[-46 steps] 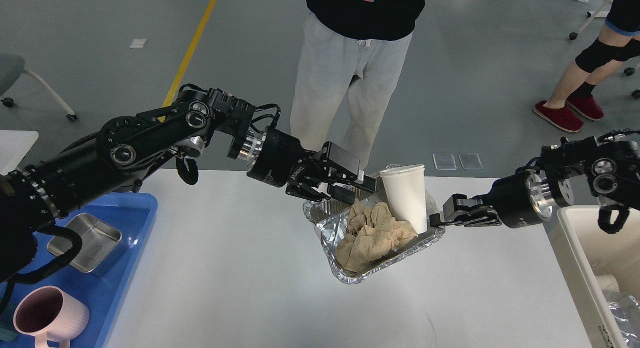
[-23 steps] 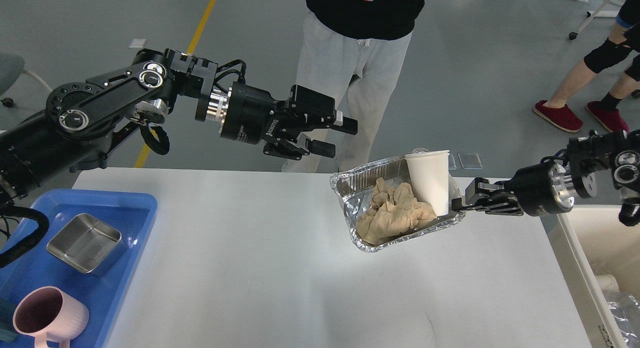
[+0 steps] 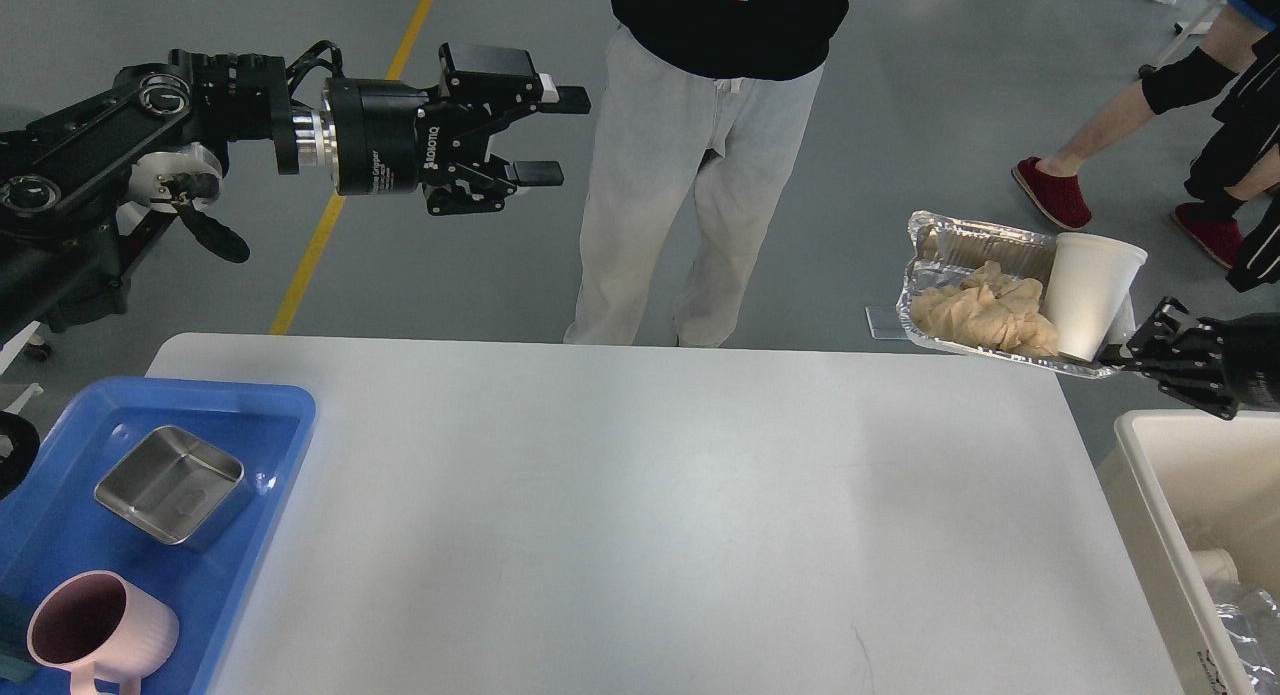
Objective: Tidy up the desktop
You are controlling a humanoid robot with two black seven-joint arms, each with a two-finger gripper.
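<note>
A single view from the robot's own head, looking forward and steeply down. The white tabletop [image 3: 640, 515] fills the lower half of the frame, close below the camera, its far edge crossing mid-frame. Beyond it, grey floor [image 3: 880, 105] takes the upper half. The left arm enters at the upper left; the right arm enters at the right edge. No second view is given.

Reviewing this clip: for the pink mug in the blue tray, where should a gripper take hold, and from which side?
My judgement: take the pink mug by its rim wall, coming straight down from above. It stands upright with its mouth open to the head view, so one finger can go inside and one outside. Its handle sits at the picture's bottom edge, partly cut off. The left gripper, open and empty, is on that side.
</note>
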